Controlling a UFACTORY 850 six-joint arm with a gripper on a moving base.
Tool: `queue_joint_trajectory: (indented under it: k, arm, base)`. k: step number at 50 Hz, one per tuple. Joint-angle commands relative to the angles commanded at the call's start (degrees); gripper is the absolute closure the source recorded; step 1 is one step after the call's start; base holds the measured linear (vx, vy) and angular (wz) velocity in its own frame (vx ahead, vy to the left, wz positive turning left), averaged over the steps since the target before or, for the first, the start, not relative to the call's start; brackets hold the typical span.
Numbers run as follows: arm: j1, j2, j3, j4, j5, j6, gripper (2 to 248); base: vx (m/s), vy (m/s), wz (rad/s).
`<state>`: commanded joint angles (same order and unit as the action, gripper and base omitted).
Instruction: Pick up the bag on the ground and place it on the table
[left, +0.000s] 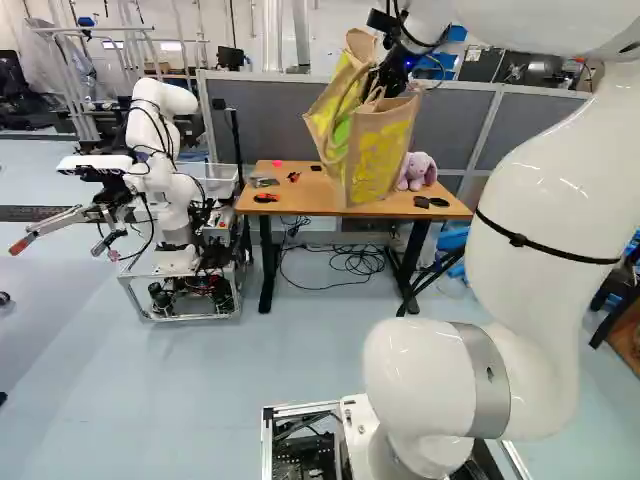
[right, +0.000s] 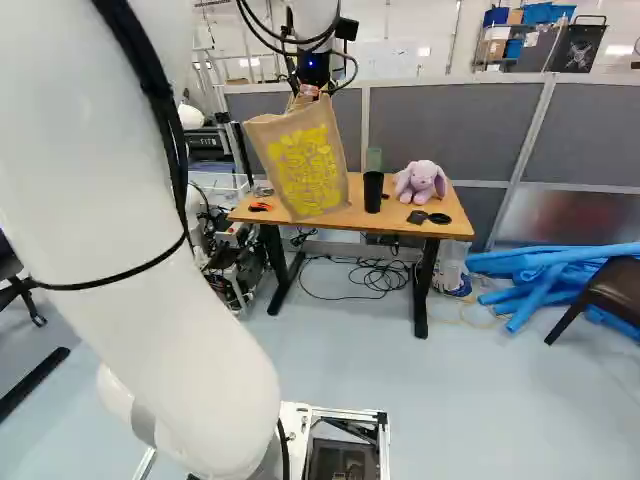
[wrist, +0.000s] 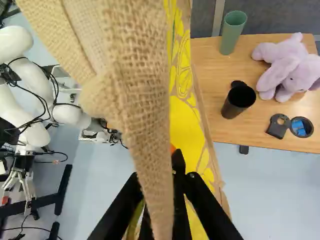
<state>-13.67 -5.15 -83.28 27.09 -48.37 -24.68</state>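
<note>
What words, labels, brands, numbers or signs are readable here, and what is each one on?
None is clear enough to quote.
Bag: a yellow print that may include lettering, too blurred to make out as words.
Dark machine beyond the table, at the left of the right base view: pale lettering, too small to read with confidence.

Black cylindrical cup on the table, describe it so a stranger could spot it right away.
Find the wooden-topped table before the grey partition. On it, beside the lavender plush rabbit, stand two upright cups. Take the black cylindrical cup, nearer the table's front edge; its neighbour is a green cup.
</note>
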Motion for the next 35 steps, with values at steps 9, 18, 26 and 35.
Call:
queue_joint_trajectory:
  k: [9,18,26,35]
  arm:
    - [0.0,0.0,0.0,0.0,0.0,0.0,229]
    - [0.0,0.0,0.0,0.0,0.0,0.0,229]
    - [0.0,0.0,0.0,0.0,0.0,0.0,229]
    - [0.0,0.0,0.0,0.0,0.0,0.0,229]
  base:
    - [0.115,0.053,-0.028]
    - [0.099,0.064,-0.016]
    - [0.102,0.07,-0.031]
    - [0.1,0.097,-0.037]
